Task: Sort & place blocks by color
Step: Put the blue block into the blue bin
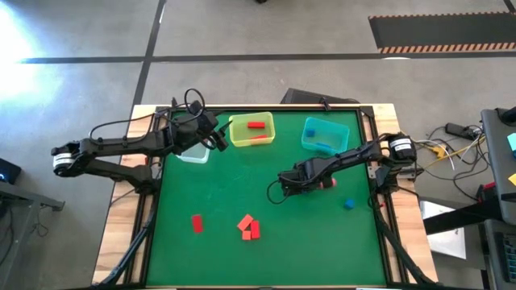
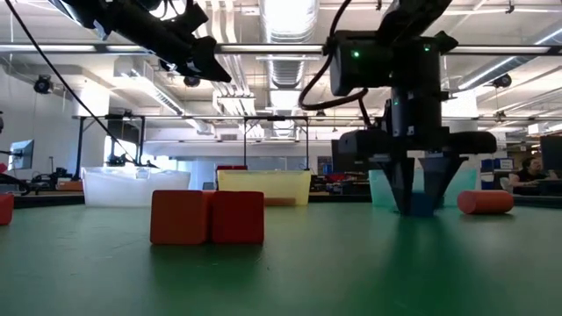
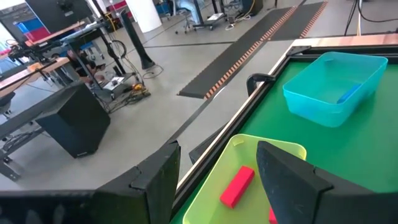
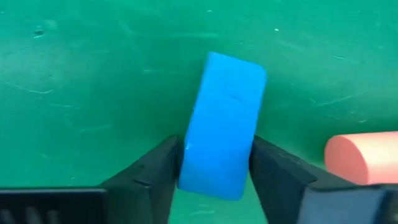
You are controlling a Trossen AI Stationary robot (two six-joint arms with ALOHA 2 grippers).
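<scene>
Ceiling lights (image 2: 285,17) glaring at twelve o'clock in the low view, floor (image 1: 48,32) washing out at ten o'clock overhead, backgrounds perhaps softening.

blue block (image 4: 222,124) clamped between fingers (image 4: 152,171) on green mat (image 4: 93,81), pink cylinder (image 4: 364,157) near

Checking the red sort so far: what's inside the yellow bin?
The yellow bin holds a red bar. The left gripper, open above it, hides most of a second red piece at its finger.
</scene>
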